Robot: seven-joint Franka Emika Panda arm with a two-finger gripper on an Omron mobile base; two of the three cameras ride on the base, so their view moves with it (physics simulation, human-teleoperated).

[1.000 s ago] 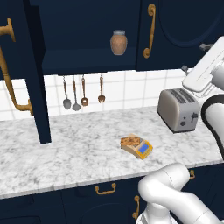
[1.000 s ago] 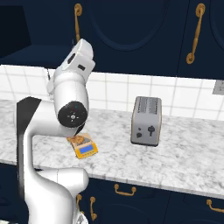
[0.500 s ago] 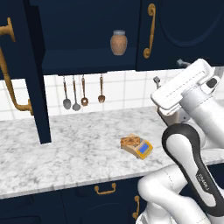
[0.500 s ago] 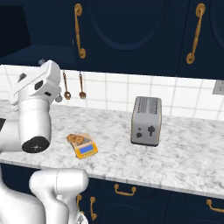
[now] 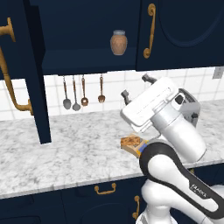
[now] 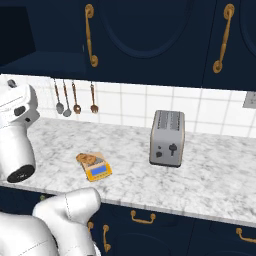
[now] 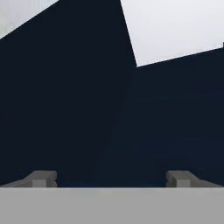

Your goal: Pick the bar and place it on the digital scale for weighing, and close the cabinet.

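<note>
The speckled orange-brown bar (image 5: 131,141) (image 6: 88,158) lies on the digital scale (image 5: 134,150) (image 6: 98,171), on the far end of its top plate, behind the blue display. My gripper (image 5: 137,86) hangs above the scale, open and holding nothing, and points up and to the left. In the hand view the gripper (image 7: 111,179) faces dark navy panels with its fingertips (image 7: 41,178) wide apart. The cabinet's left door (image 5: 26,65) stands open towards me, its brass handle (image 5: 9,70) on the outer face. The cabinet's right door (image 5: 183,30) is shut.
A brown jar (image 5: 118,42) sits on the open cabinet's shelf. A silver toaster (image 6: 167,138) stands right of the scale on the marble counter (image 6: 210,175). Utensils (image 5: 83,89) hang on the tiled wall. Navy drawers with brass pulls (image 5: 105,189) run under the counter edge.
The arm has swung from the right, near the toaster, leftwards to above the scale. The gripper stays open. Bar and scale have not moved.
</note>
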